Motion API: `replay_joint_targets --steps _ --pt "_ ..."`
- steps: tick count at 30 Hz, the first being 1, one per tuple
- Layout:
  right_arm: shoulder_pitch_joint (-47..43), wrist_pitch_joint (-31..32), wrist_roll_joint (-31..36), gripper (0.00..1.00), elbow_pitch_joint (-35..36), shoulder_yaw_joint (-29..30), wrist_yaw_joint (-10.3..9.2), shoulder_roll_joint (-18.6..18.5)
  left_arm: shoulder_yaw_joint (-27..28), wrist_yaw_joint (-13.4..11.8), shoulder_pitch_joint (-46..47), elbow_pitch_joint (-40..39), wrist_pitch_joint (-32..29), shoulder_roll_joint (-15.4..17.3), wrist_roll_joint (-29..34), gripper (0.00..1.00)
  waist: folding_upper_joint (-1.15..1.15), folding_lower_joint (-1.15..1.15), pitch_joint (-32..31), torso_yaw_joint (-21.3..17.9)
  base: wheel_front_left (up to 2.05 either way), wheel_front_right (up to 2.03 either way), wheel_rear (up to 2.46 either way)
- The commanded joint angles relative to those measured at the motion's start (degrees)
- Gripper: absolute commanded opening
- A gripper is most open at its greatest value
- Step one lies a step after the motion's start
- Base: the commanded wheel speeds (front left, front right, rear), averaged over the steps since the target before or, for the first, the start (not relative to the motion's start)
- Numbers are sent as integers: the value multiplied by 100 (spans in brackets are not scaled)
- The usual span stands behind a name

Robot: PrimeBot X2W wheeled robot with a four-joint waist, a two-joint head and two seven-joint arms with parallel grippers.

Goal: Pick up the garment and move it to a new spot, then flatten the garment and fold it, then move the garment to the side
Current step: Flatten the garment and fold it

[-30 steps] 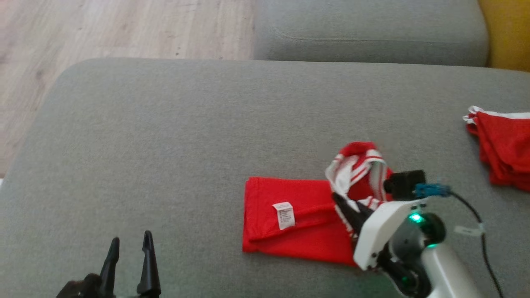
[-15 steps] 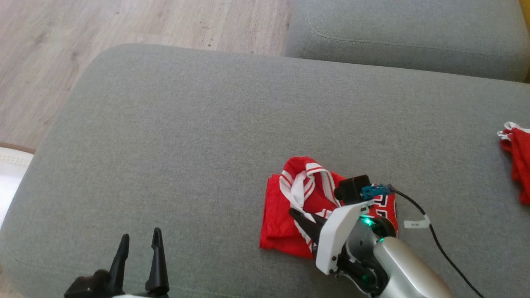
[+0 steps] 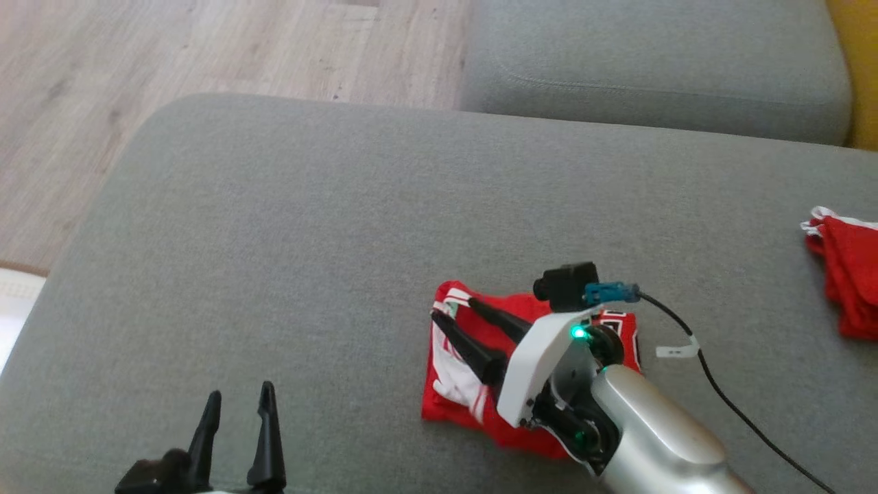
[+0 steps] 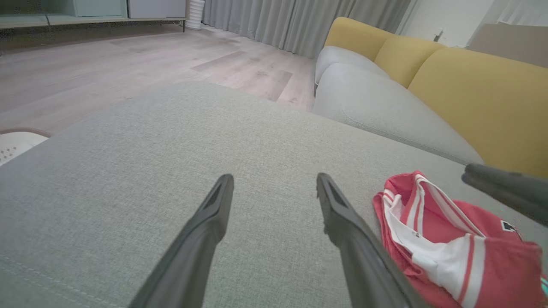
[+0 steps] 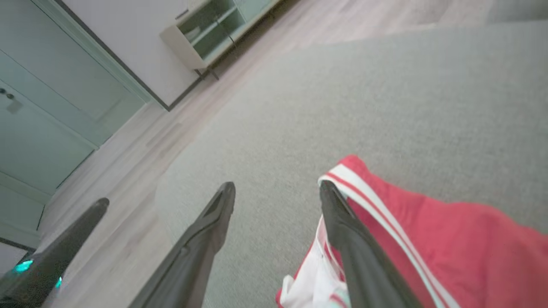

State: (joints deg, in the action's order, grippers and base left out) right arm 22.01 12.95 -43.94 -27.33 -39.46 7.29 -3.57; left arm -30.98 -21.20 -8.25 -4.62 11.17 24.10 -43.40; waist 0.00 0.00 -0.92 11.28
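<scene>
The garment (image 3: 449,412), red with white stripes, lies folded in a compact bundle on the grey sofa cushion (image 3: 309,240). My right gripper (image 3: 453,308) stands open just over the bundle's far-left corner, with nothing between its fingers. In the right wrist view the right gripper (image 5: 277,185) has one finger over the garment (image 5: 428,231) at its striped hem. My left gripper (image 3: 241,390) is open and empty low on the left, apart from the cloth. The left wrist view has the left gripper (image 4: 275,177) over bare cushion, the garment (image 4: 449,231) to its right.
A second red garment (image 3: 847,281) lies at the cushion's right edge. Another grey cushion (image 3: 651,62) sits behind, with a yellow backrest (image 4: 471,85). Wooden floor (image 3: 137,55) lies beyond the left edge, and a white basket (image 4: 13,143) stands there.
My right gripper carried the striped end leftward over the red part, then opened and let it go. The head camera has shifted. The left gripper stays open.
</scene>
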Motion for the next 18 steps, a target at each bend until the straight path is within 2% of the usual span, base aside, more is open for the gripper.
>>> replay_joint_targets --steps 1,4,9,14,18 --pt "277 -112 -19 100 241 -35 20 68 196 -37 236 -205 11 83 52 100 0 0 -41 -64 0 0 0" --pt "330 -370 147 100 418 129 20 68 194 -54 202 -253 12 103 56 100 0 0 -67 -175 0 0 0" --pt "230 -858 1139 100 516 889 20 68 195 -77 166 -313 16 134 64 100 0 0 -86 -292 0 0 0" --pt "-259 -1088 2123 100 820 1734 20 68 187 -92 136 -348 16 160 70 100 0 0 -86 -357 0 0 0" --pt "-792 -1153 2635 100 1202 2157 20 69 164 -99 131 -365 11 168 82 100 0 0 -74 -376 0 0 0"
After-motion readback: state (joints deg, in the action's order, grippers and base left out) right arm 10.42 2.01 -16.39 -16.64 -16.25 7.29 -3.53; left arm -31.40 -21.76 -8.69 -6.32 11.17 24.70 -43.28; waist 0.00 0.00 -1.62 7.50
